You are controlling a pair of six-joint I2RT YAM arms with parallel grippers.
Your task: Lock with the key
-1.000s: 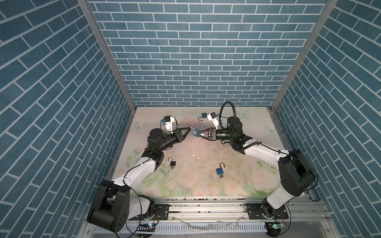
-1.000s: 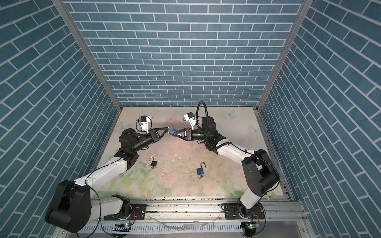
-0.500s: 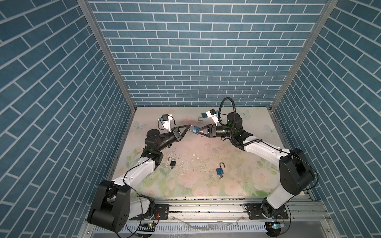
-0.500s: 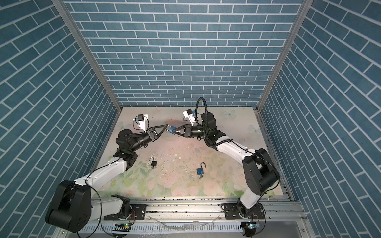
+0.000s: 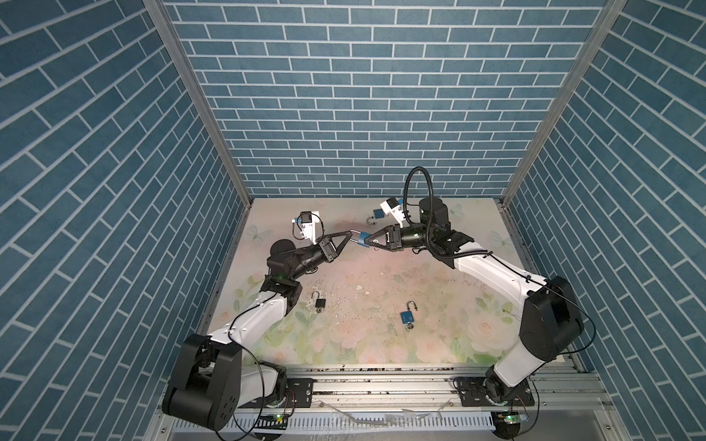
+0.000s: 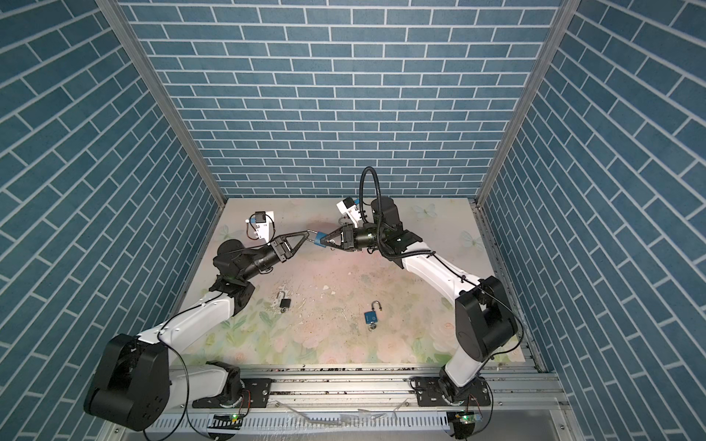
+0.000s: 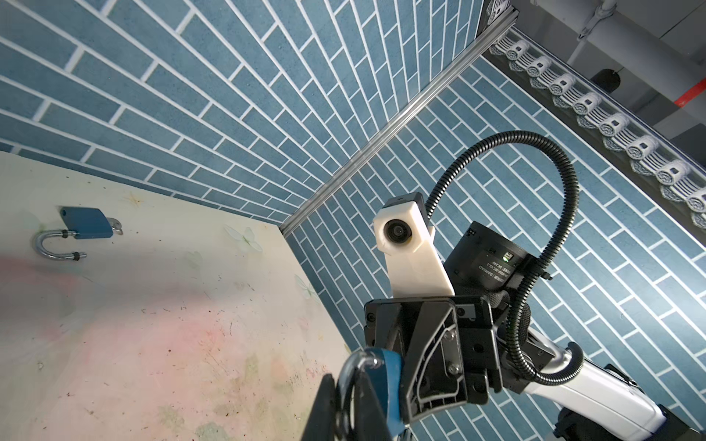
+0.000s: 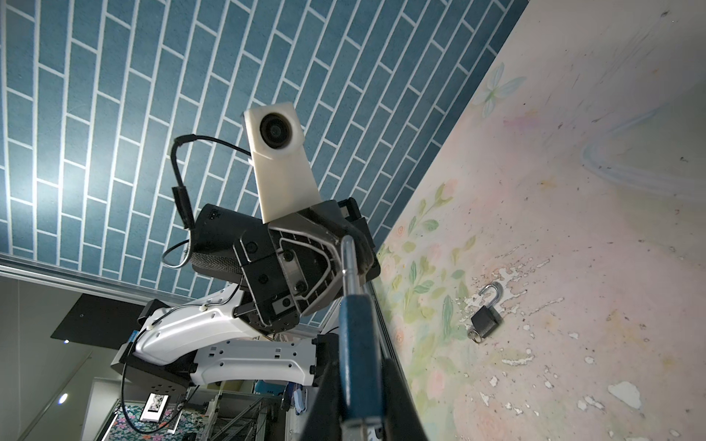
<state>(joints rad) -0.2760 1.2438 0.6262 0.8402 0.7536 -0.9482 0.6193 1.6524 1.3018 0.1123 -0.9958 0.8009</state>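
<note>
open mat (image 5: 382, 267) centre, black padlock (image 5: 320, 303) left, blue padlock (image 5: 407, 317) right; walls (image 5: 344, 114) around

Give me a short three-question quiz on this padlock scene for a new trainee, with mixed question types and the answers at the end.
1. True or false: the left gripper pinches the shackle of the raised blue padlock while the right gripper holds its body.
2. How many padlocks lie on the table?
3. The black padlock has its shackle: A) open, B) shut, C) missing.
Key: 1 true. 2 three: the black padlock, a front blue one, a back blue one. 3 A.
</note>
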